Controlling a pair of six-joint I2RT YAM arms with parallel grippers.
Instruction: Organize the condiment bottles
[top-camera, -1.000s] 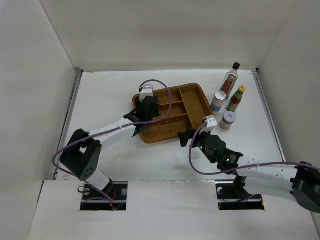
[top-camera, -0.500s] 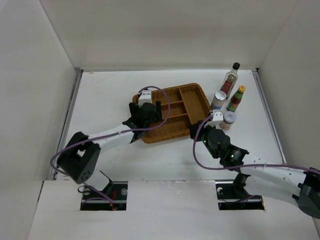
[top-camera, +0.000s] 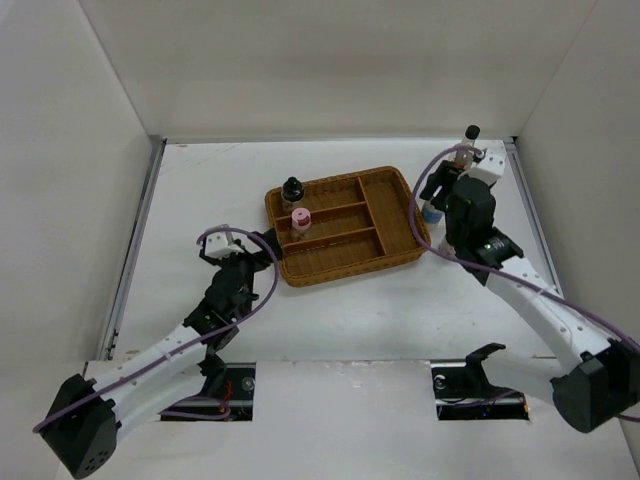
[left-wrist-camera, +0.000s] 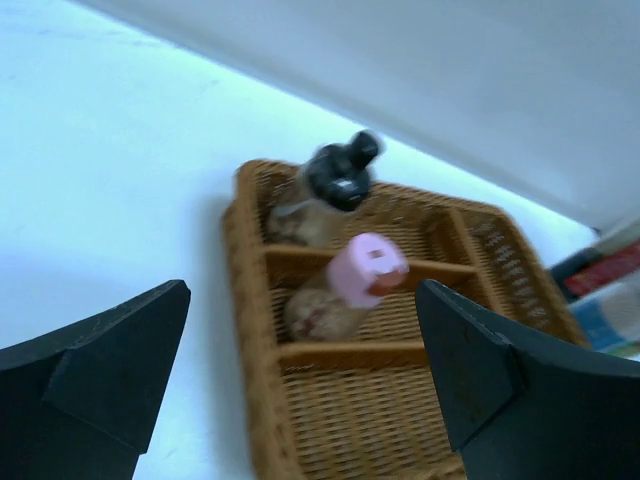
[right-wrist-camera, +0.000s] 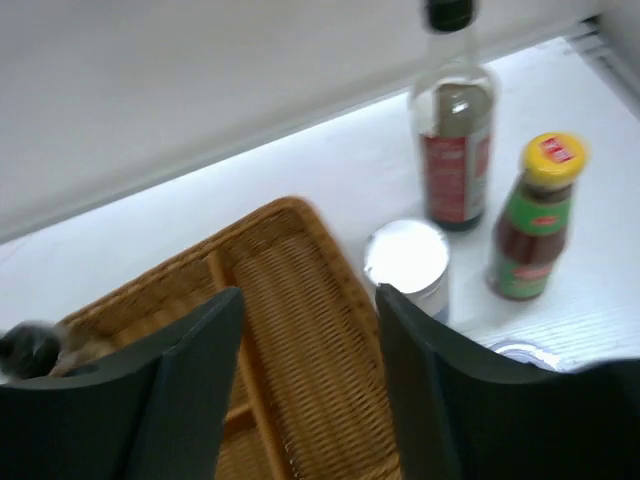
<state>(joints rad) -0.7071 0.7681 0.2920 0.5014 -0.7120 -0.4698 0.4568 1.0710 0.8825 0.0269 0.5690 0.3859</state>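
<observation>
The left end effector is raised well above the worktop, just off the near-left corner of the brown wicker tray. Its fingers are spread wide with nothing between them. A broad stretch of white worktop lies between the tray and the left wall, and another strip runs along the tray's near edge.

At the tray's left end, the squat dark black-capped bottle stands in the back compartment. The pink-lidded jar stands just in front of it in the middle compartment. The left wrist view is blurred, and no label on either can be read.

The rest of the condiment bottles crowd the narrow gap between the tray's right edge and the right wall. The silver-lidded shaker stands nearest the tray, a little blue showing beneath its lid. Behind it is the tall clear black-capped bottle, which has a red label whose print is too soft to read. To its right is the green bottle, with a green and red label and a yellow cap bearing a small red mark.

The right end effector hovers just beyond the tray's right edge, fingers apart and holding nothing. Its right finger is near the shaker.
</observation>
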